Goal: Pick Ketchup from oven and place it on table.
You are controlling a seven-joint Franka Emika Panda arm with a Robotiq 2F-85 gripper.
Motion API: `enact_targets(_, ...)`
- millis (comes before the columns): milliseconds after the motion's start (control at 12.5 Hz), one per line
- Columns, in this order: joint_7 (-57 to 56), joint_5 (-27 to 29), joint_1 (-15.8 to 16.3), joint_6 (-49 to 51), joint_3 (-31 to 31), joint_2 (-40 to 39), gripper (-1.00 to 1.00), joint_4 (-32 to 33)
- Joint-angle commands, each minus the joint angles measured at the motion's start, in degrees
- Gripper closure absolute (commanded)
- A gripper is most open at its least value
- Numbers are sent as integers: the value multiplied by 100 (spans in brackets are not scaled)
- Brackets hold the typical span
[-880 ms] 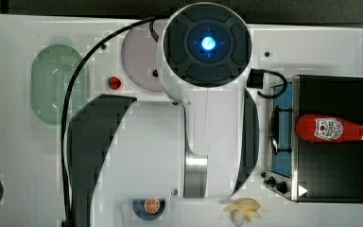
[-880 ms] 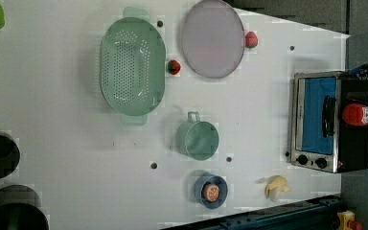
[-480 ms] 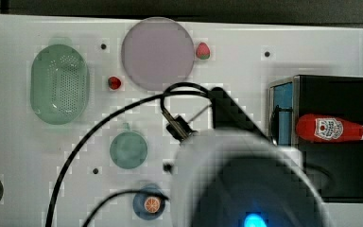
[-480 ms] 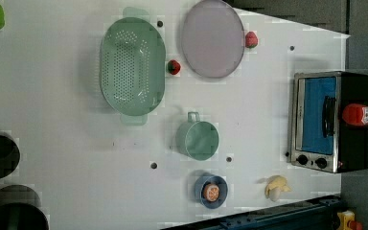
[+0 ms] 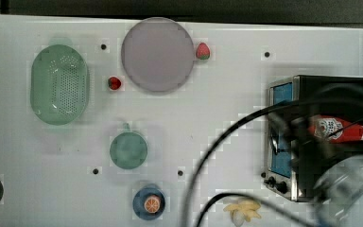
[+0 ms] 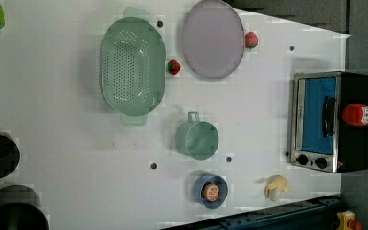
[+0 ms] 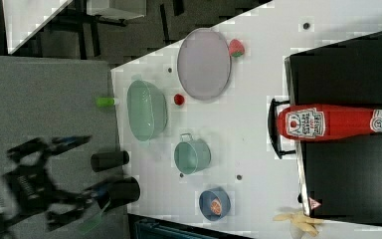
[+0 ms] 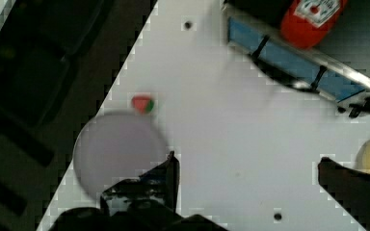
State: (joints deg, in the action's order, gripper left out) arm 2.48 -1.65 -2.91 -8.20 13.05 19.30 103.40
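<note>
I'm seeing the top view and left view both looking straight down on the large white bolt-holed tabletop [image 5: 208, 118], sharing the small black toaster oven [image 6: 333, 122]. The right view is angling in closer over the oven top. The wrist view is hovering high beside it.

The ketchup [image 7: 328, 122], a red squeeze bottle with a white cap and a white shield-shaped label, lies on its side on the flat black roof of the oven [image 6: 333, 121]. The oven, a small black box with a steel-framed blue-tinted glass door, dark handle and black knobs, stands closed near one end of the white worktop [image 6: 76, 139].
</note>
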Motion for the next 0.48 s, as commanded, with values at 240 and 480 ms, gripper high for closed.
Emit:
enact_targets(240, 3, -15, -256, -462, 1057, -1192, -100, 279)
enact_targets(480, 3, 4, -277, -1218, 1541, -1881, -100, 276)
